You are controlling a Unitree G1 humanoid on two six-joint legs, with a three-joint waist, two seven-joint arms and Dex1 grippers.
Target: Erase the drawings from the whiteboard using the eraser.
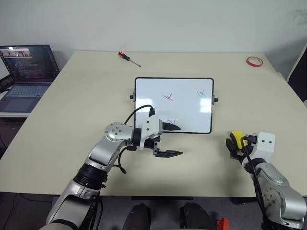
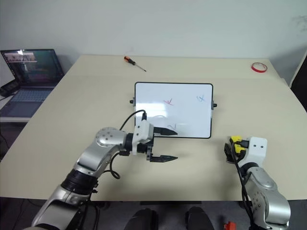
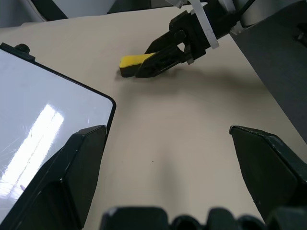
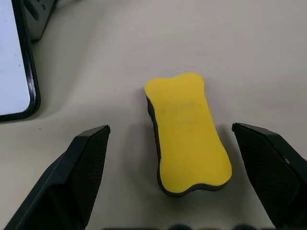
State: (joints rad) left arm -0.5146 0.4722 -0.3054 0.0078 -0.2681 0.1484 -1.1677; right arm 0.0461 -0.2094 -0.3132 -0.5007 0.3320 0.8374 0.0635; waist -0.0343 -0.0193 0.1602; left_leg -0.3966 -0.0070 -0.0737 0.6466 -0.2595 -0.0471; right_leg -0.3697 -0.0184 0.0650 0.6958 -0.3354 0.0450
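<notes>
The table carries the whiteboard, whose near edge lies just beside the left gripper; its fingers are spread and hold nothing. The eraser lies flat on the table between the spread fingers of the right gripper, apart from both. The step in hand looks like the pick-up: next, those fingers should close on the eraser's long sides. Three drawings remain; the nearest is partly hidden behind a left finger.

The eraser is flanked by bare table on both sides; the path to the whiteboard is clear of the left gripper
</notes>
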